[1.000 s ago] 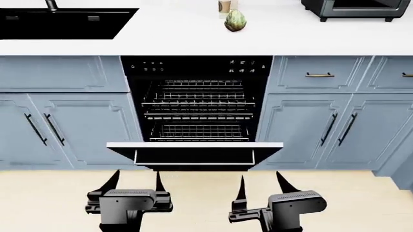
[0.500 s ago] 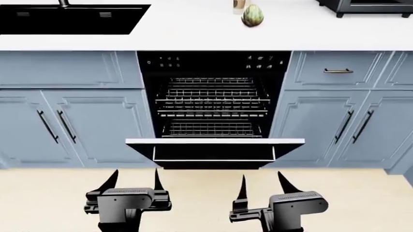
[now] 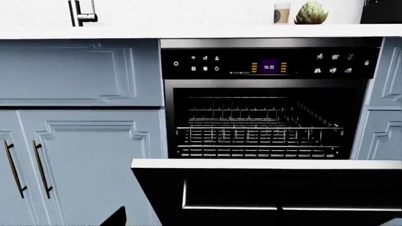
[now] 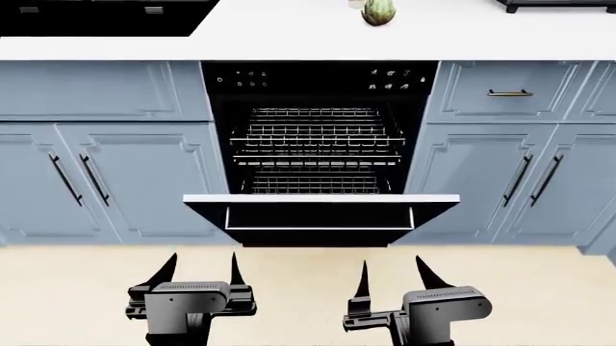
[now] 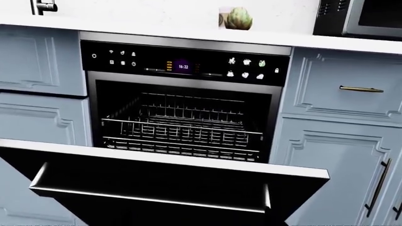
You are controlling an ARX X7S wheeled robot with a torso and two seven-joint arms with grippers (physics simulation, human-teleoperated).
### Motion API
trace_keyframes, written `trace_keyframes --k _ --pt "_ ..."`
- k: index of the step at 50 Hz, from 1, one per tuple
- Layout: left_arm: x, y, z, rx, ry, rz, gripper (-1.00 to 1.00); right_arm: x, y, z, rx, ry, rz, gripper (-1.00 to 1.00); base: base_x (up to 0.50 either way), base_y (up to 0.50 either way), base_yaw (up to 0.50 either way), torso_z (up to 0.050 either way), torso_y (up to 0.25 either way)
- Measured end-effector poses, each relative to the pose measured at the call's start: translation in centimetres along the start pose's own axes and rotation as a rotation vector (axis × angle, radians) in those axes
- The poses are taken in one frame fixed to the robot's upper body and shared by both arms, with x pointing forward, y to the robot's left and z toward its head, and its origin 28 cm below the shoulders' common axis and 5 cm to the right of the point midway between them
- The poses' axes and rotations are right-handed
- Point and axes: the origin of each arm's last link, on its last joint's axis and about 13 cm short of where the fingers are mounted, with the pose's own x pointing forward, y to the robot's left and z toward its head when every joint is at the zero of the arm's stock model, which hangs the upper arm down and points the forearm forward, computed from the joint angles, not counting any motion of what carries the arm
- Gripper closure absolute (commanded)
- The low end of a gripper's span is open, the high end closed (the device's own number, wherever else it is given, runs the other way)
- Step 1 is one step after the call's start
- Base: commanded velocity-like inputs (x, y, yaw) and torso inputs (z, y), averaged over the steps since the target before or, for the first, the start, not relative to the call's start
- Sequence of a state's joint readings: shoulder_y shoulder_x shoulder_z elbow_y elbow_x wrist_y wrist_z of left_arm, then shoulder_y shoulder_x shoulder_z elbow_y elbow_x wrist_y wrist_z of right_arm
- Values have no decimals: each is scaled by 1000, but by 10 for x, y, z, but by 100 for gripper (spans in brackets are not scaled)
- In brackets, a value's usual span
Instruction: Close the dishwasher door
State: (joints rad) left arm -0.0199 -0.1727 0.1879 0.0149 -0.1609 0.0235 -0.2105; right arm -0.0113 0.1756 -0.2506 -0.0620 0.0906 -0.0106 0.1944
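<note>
The dishwasher door [image 4: 321, 216] is a glossy black panel with a pale top edge and a wide handle slot. It hangs open, tilted out toward me, with wire racks [image 4: 318, 137] visible behind it. It also shows in the left wrist view [image 3: 270, 193] and the right wrist view [image 5: 150, 183]. My left gripper [image 4: 202, 268] and right gripper [image 4: 392, 272] are both open and empty, held low in front of the door and apart from it. One left fingertip [image 3: 116, 217] shows in the left wrist view.
Blue-grey cabinet doors with dark bar handles stand left [image 4: 125, 180] and right [image 4: 500, 173] of the dishwasher. The white countertop [image 4: 288, 36] carries an artichoke [image 4: 379, 11]. A sink [image 4: 97, 16] sits at the far left, a toaster oven [image 5: 361, 18] at the right. Beige floor [image 4: 308, 288] lies below.
The view has shifted closer to the dishwasher and slightly down; the door now appears higher and larger. Both grippers keep the same open pose.
</note>
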Motion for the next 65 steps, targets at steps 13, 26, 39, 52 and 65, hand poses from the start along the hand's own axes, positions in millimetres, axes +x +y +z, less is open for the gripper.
trace_keyframes --k 13,26,39,52,65 --pt "0 0 1 0 -2 -2 -100 0 0 1 0 -4 -2 -100 0 0 0 -50 14" --pt "0 0 1 0 -2 -2 -100 0 0 1 -1 -5 -3 -100 0 0 0 -50 14" --pt "-1 0 2 0 -3 -2 -100 -1 0 1 -1 -6 -3 -100 0 0 0 -50 14" --pt "-1 0 2 0 -3 -2 -100 -1 0 1 0 -8 -1 -100 0 0 0 -50 14" --pt "-1 0 2 1 -4 -1 -100 -2 0 2 0 -9 1 -100 0 0 0 -50 15"
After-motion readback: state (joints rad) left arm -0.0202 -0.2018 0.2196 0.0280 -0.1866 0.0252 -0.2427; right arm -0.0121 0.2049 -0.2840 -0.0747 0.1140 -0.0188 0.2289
